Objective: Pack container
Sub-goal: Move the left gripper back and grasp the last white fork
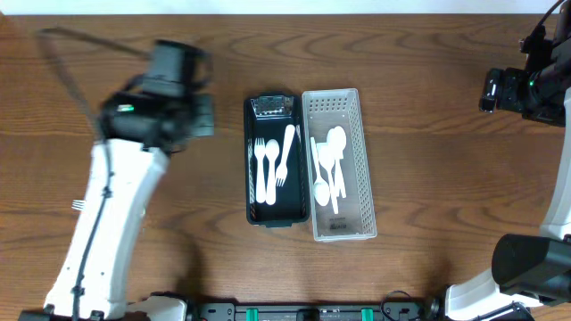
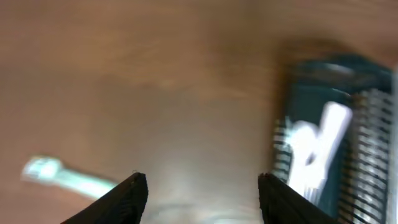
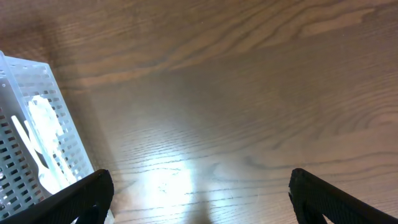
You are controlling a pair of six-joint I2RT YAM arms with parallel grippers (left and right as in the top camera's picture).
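Note:
A dark teal container (image 1: 250, 160) stands mid-table with white plastic forks (image 1: 268, 165) and a white spoon (image 1: 287, 147) in it. A shiny silver item (image 1: 273, 108) lies at its far end. A white perforated basket (image 1: 361, 169) stands right beside it and holds white spoons (image 1: 328, 160). My left gripper (image 1: 203, 114) is left of the container, open and empty; its wrist view is blurred (image 2: 202, 186) and shows the container (image 2: 323, 74) on the right. My right gripper (image 1: 489, 92) is far right, open and empty (image 3: 202, 186), with the basket (image 3: 18, 81) at its left.
A pale blurred object (image 2: 43, 171) lies on the wood at the left of the left wrist view. The brown wooden table (image 1: 428, 53) runs all round the two containers.

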